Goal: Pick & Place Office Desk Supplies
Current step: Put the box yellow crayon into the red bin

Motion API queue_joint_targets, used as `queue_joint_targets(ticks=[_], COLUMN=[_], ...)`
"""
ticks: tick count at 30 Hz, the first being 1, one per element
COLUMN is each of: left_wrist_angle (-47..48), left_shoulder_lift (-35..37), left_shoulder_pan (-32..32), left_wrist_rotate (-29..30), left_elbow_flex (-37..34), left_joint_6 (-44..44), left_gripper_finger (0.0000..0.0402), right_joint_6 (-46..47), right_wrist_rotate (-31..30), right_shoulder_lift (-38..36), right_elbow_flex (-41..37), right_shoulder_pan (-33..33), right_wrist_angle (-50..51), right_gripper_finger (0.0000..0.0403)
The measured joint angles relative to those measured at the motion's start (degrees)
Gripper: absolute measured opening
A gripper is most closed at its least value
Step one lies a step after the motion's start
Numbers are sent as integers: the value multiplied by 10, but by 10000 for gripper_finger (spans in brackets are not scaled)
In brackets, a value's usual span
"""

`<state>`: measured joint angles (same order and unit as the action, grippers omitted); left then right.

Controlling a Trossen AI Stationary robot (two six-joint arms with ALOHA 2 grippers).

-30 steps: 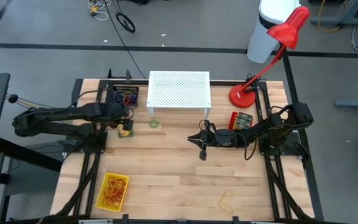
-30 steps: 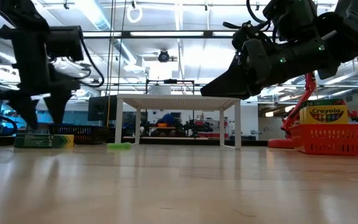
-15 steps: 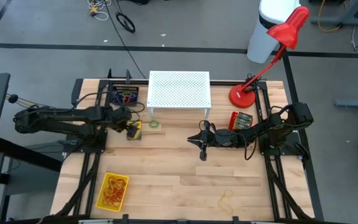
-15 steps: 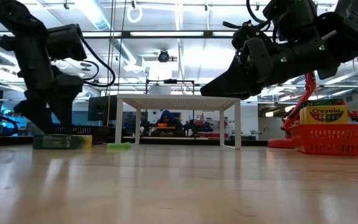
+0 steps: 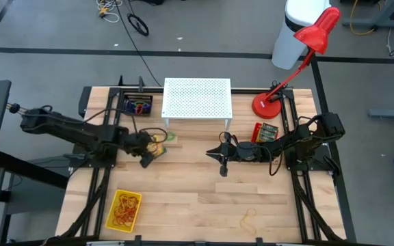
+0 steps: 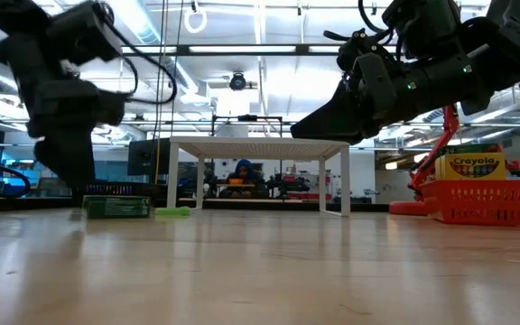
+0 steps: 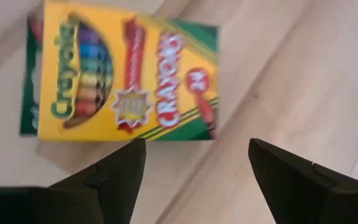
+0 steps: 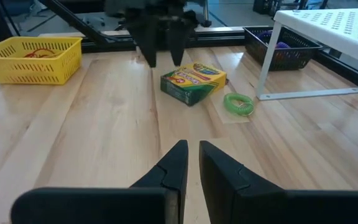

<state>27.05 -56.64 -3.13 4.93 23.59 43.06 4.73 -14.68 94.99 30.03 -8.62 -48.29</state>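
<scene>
The crayon box lies flat on the surface beside the green loop, just ahead of the spread left gripper, the nearer one; the right gripper hangs closed, empty.

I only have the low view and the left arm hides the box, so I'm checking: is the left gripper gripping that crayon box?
Observer: No. The left wrist view shows the left gripper open, and the crayon box lying flat, face up, beyond its fingertips.
Operator: Anything near the box?
Observer: A green loop lies on the table beside it, toward the white stand.
Operator: And the right gripper?
Observer: The right gripper is shut and empty, at mid-table.
</scene>
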Motion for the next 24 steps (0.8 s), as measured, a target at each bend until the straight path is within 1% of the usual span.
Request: queue_joint_targets(ticks=[3,5,7,10,15,20,22,24], left_wrist_angle=[51,107,134,139,92,67,53,37], left_shoulder_lift=[0,4,5,5,-2,-10,-16,-23], left_shoulder_pan=[-11,-3,15,55,127,185,199,209], left_wrist_rotate=[46,79,89,77,58,-4,-12,-5], left_elbow_flex=[33,54,65,59,44,31,20,10], left_joint_6=[-22,-35,-58,-93,-158,-181,-182,-178], left_gripper_finger=[288,288,287,287,272,228,205,183], right_joint_6=[0,0,0,1,2,2,2,2], right_wrist_rotate=[0,0,0,0,4,8,8,8], right_shoulder_lift=[0,0,0,0,0,0,0,0], right_elbow_flex=[0,0,0,0,0,0,0,0], right_shoulder_pan=[0,0,0,0,0,0,0,0], right_wrist_angle=[0,0,0,-4,-16,-14,-14,-14], right_gripper_finger=[51,51,51,51,51,51,51,51])
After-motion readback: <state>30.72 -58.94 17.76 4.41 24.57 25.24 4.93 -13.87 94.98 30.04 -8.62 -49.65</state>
